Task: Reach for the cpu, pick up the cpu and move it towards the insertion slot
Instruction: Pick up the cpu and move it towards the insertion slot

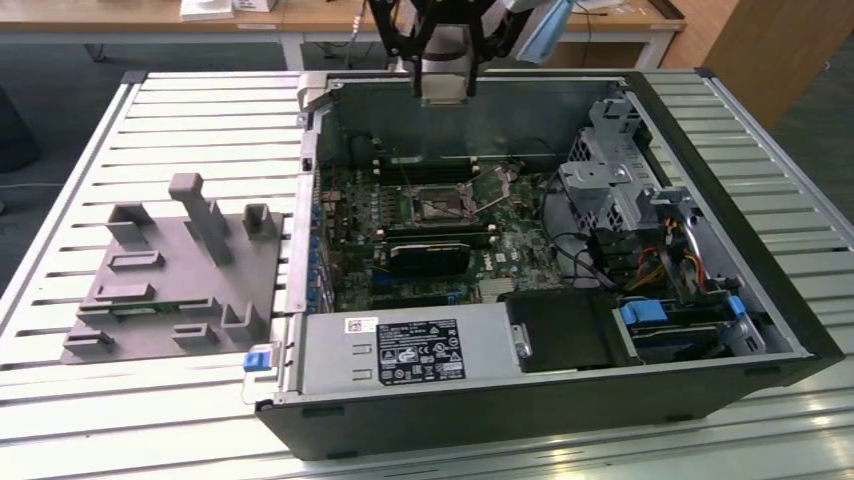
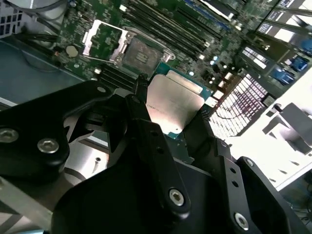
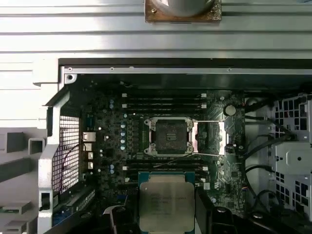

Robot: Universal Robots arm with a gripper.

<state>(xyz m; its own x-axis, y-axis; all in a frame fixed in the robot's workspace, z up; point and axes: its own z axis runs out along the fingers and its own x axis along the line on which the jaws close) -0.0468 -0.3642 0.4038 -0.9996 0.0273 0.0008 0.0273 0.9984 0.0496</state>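
Bright daylight, glare on cpu [image 2: 174,103], dim case interior [image 1: 467,150]

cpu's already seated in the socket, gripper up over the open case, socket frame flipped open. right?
Not quite. The cpu is not seated: in both wrist views it is clamped between the gripper jaws, above the board, and the insertion slot is bare. The rest holds: the gripper hangs over the open case and the socket frame is flipped open.

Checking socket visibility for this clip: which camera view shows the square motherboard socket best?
The first wrist view: the square silver-framed insertion slot faces the camera squarely, dark centre unobstructed, beyond the silvery square cpu. The second wrist view shows it obliquely. The exterior view shows it small inside the case.
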